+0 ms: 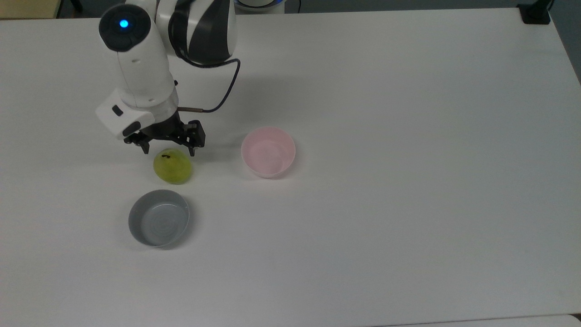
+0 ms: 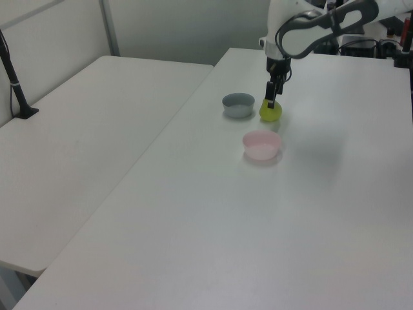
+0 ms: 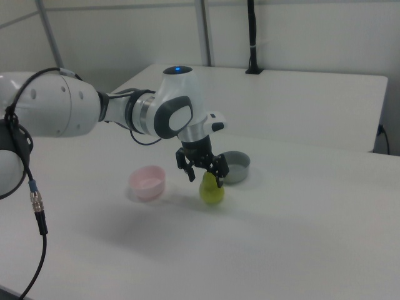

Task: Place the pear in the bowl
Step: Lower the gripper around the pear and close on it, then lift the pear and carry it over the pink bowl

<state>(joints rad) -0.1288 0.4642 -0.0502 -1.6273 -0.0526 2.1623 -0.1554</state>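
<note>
Top view: gripper (image 1: 169,152) hangs right over the upper end of the pear (image 1: 173,166), fingers spread apart, one tip either side of the stem end, nothing clamped. Pear sits on the white table (image 1: 408,181), upright in the right view (image 3: 212,189) with the open fingers (image 3: 220,180) straddling its top. Pink bowl (image 1: 268,151) lies at about 3 o'clock from the pear in the top view, well apart, nothing in it. Grey bowl (image 1: 159,218) is near the pear at about 6 o'clock. Left view: gripper (image 2: 271,102) is down at the pear (image 2: 271,113), grey bowl (image 2: 238,104) just beside at 9 o'clock, pink bowl (image 2: 262,144) nearer the camera.
</note>
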